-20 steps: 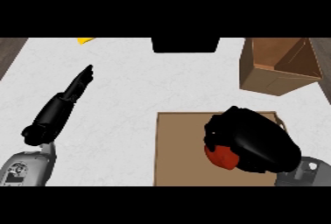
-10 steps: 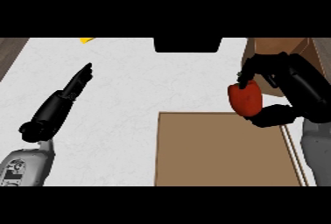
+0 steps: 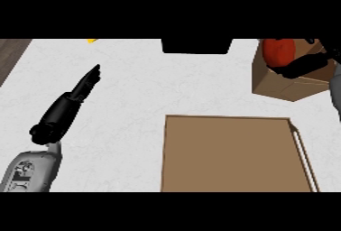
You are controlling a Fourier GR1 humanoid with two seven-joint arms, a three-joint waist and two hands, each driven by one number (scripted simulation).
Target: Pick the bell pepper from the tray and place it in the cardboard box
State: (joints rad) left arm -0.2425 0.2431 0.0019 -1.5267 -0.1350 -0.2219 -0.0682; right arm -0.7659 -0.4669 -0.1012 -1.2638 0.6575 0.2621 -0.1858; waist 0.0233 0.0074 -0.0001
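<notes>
The red bell pepper (image 3: 279, 52) sits over the open top of the brown cardboard box (image 3: 290, 83), at the upper right. The black right hand (image 3: 307, 64) curls its fingers against the pepper's right side, holding it above the box. Below and left of the box lies the flat brown rectangular tray (image 3: 233, 153) on the white counter (image 3: 146, 90). Far left of the box, the black left hand (image 3: 83, 85) rests with straight fingers.

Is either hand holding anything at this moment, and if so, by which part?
The right hand holds the red bell pepper over the cardboard box, its fingers curled round the pepper's right and lower side. The left hand holds nothing.
</notes>
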